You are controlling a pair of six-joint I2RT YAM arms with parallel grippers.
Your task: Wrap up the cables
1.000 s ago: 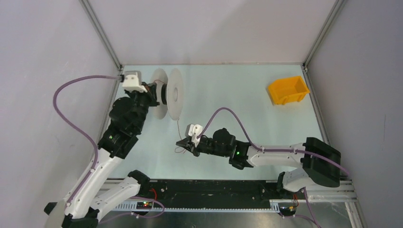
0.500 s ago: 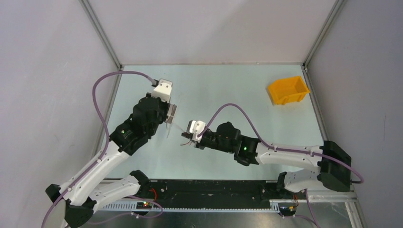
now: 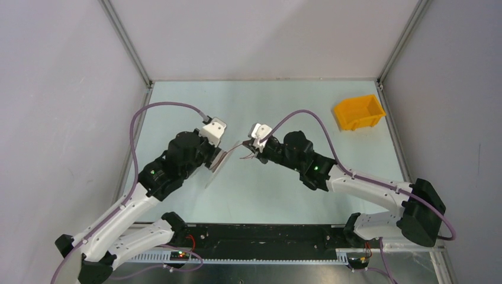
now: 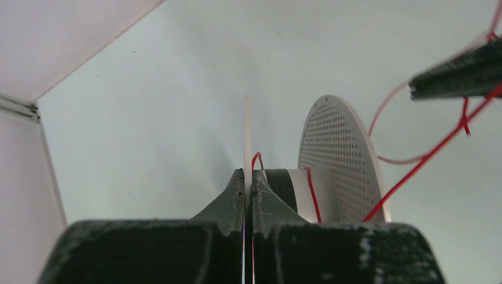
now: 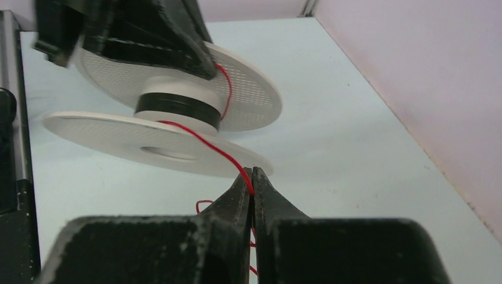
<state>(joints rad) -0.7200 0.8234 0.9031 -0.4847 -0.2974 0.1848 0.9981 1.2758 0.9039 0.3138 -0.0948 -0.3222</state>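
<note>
Cables [image 4: 432, 155], really one hair-fine red wire, run taut from the spool [image 3: 220, 161] at centre-left of the overhead view to the right gripper [image 3: 247, 151] just right of it. On the left, the left gripper [image 4: 248, 177] has its fingers pressed onto the thin edge of one flange. Its own camera looks straight along that flange, so the spool's axis lies across the frame, and a turn or so of red shows on the hub. Further right the wire passes outside the perforated flange and climbs to the upper right corner, where the other arm's dark tips nip it beside a loose loop. The right wrist view shows those fingers clamped together on the wire [image 5: 208, 148], with the spool just beyond in the upper left.

I'd say the coming move depends on one thing. The wire crosses a flange face instead of lying in the channel, so the right gripper, being nearer, has to steer it back between the flanges. From overhead the wire hardly shows, and the wrist cameras reveal its path more clearly.
</note>
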